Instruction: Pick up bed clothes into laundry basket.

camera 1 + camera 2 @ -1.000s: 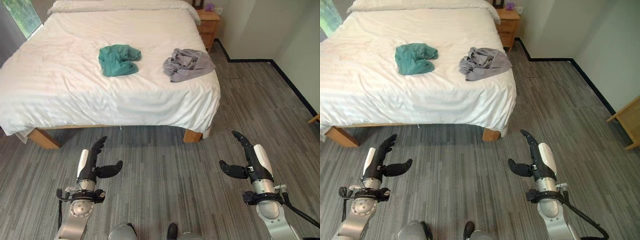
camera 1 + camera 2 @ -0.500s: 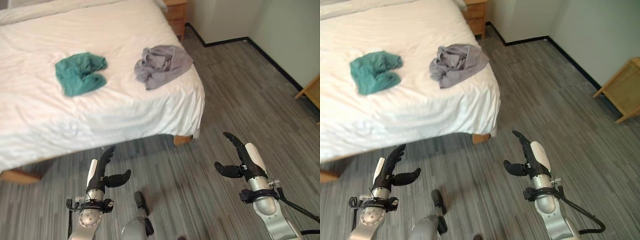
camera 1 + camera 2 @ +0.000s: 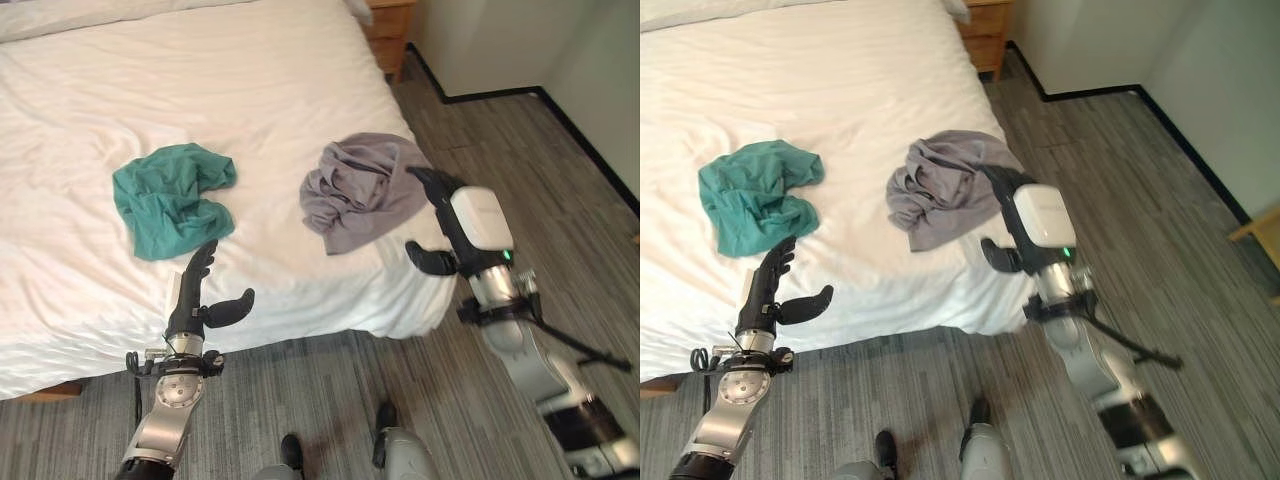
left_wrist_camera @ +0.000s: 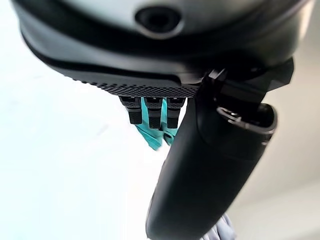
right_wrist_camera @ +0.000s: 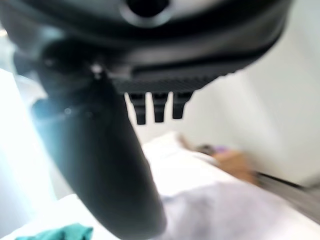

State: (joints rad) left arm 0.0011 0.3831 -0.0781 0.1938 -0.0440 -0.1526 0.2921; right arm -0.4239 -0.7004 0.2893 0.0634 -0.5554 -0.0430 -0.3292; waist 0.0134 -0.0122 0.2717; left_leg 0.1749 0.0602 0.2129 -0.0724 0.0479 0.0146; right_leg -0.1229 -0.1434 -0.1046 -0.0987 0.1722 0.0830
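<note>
I'm seeing the left hand [image 3: 193, 292] hovering over the near edge of the bed [image 3: 260, 90], fingers straight and thumb spread wide, holding nothing. Just beyond its fingertips the green garment [image 3: 168, 198] is lying crumpled on the white sheet. Further right, apart from it, the grey garment [image 3: 355, 190] is lying bunched near the bed's right edge. My right hand [image 3: 452, 222] is reaching over that edge, fingers extended and thumb out, open, its fingertips at the grey cloth's right side without gripping it. A wooden nightstand [image 3: 985, 35] is standing beyond.
</note>
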